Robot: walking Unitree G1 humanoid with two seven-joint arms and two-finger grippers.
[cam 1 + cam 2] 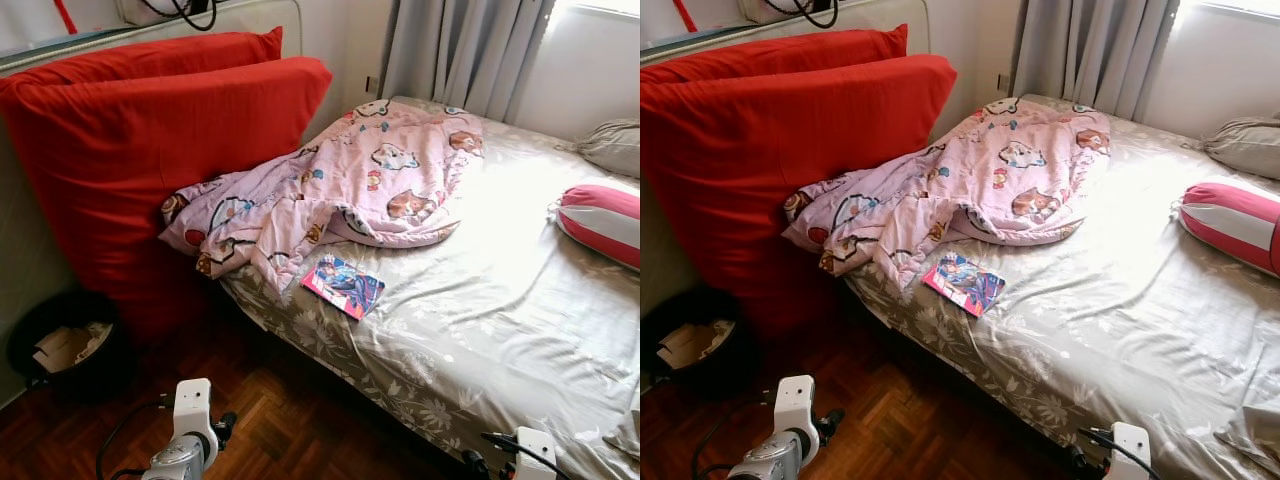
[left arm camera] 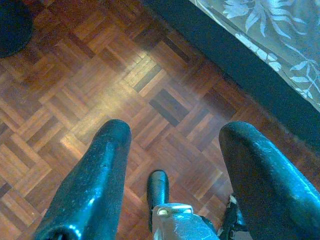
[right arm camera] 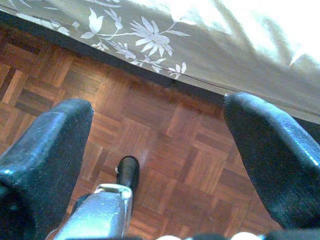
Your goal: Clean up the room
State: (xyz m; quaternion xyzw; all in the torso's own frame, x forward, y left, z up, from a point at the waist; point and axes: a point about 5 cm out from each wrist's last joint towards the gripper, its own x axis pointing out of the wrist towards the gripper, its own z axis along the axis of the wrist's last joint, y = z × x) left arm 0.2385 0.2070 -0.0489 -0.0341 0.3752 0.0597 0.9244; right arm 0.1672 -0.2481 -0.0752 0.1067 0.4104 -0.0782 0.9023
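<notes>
While both arms hang low over the parquet floor [image 1: 290, 420], the left gripper [image 2: 172, 165] has its fingers spread apart with nothing between them, above bare wood just beside the dark base of the bed; the right gripper [image 3: 160, 145] is likewise parted and empty, above the floor where the leaf-patterned sheet's hem drops over the bed's near edge. The bed [image 1: 500, 330] runs from the near right toward the curtained window, and its near-left corner juts toward the strip of floor between it and two big red cushions [image 1: 150, 150] leaning against the wall. A crumpled pink cartoon blanket [image 1: 340, 190] lies across the bed's left edge, spilling over it against the cushions. A colourful comic book [image 1: 343, 286] lies flat on the sheet, just beside the blanket's lower fold and near the left edge. A red-and-white bolster [image 1: 605, 222] lies at the right edge. A black bin [image 1: 65, 345] holding paper stands on the floor by the cushions' foot.
</notes>
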